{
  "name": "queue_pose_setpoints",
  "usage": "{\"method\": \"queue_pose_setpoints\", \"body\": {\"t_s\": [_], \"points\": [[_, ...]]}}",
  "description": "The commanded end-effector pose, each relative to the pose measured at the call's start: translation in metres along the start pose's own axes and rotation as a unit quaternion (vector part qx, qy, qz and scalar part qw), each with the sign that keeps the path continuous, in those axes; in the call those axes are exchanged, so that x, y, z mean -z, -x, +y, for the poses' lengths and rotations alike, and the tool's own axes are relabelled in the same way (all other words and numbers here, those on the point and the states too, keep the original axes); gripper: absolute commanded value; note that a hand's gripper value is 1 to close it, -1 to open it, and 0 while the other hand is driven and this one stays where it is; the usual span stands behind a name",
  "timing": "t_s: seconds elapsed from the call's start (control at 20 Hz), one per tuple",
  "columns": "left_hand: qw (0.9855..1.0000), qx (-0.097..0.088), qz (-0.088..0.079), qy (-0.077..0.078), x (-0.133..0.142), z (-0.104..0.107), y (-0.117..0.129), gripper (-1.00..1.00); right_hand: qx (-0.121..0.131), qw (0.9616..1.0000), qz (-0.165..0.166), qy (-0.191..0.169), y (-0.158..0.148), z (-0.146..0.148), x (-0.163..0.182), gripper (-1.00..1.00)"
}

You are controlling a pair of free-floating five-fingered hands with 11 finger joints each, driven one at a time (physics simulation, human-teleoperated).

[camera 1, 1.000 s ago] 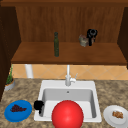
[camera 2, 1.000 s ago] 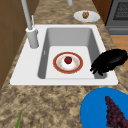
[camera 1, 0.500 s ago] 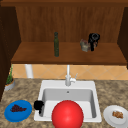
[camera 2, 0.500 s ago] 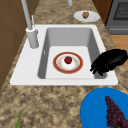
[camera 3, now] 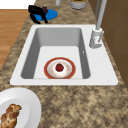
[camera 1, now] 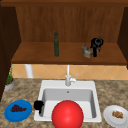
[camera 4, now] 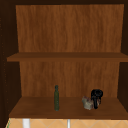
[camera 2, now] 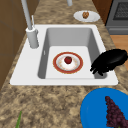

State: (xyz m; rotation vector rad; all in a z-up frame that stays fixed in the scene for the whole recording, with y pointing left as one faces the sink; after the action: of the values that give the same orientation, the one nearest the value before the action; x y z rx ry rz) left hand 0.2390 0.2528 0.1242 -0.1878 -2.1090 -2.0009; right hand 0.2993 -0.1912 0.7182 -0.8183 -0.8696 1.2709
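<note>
- Black is the colour of my two hands, and I see the right hand (camera 1: 96, 46) up on the wooden shelf (camera 1: 37, 56), far back and to the right
- It is just beside a small grey thing (camera 1: 86, 51) and has hold of it
- A tall green bottle (camera 1: 56, 44) stands on the same shelf, well apart to the left
- My left hand (camera 1: 38, 105) hangs low at the near left corner of the white sink (camera 2: 62, 81); its fingers droop down, loose and a bit bent, and it holds nothing
- It is just beside the blue plate (camera 1: 23, 116) with the purple grapes (camera 2: 115, 113)
- Down in the sink lies a plate with a red rim (camera 2: 75, 69) with a small red fruit (camera 2: 68, 60) on it
- A white plate (camera 1: 110, 117) with bread (camera 3: 10, 116) sits near, on the right of the sink
- I think the work with the small grey thing needs a slow, soft touch: it is little and light and could tip or slide along the shelf
- I would keep a firm hold on it, and bring it straight out toward me, away from the shelf's right wall
- I would keep the left hand where it hangs, so it bumps no plate
</note>
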Motion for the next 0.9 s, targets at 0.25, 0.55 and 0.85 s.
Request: {"method": "queue_pose_setpoints", "body": {"t_s": [0.25, 0.55, 0.85], "points": [[1.0000, 0.000, 0.000, 0.000, 0.000, 0.000, 0.000, 0.00, 0.025, 0.9992, -0.016, -0.027, 0.031, 0.029, -0.061, 1.00], [1.0000, 0.000, 0.000, 0.000, 0.000, 0.000, 0.000, 0.00, 0.011, 0.9987, -0.003, -0.049, 0.043, 0.062, -0.098, 1.00], [1.0000, 0.000, 0.000, 0.000, 0.000, 0.000, 0.000, 0.00, -0.001, 0.9983, 0.002, -0.058, 0.054, 0.111, -0.124, 1.00]]}}
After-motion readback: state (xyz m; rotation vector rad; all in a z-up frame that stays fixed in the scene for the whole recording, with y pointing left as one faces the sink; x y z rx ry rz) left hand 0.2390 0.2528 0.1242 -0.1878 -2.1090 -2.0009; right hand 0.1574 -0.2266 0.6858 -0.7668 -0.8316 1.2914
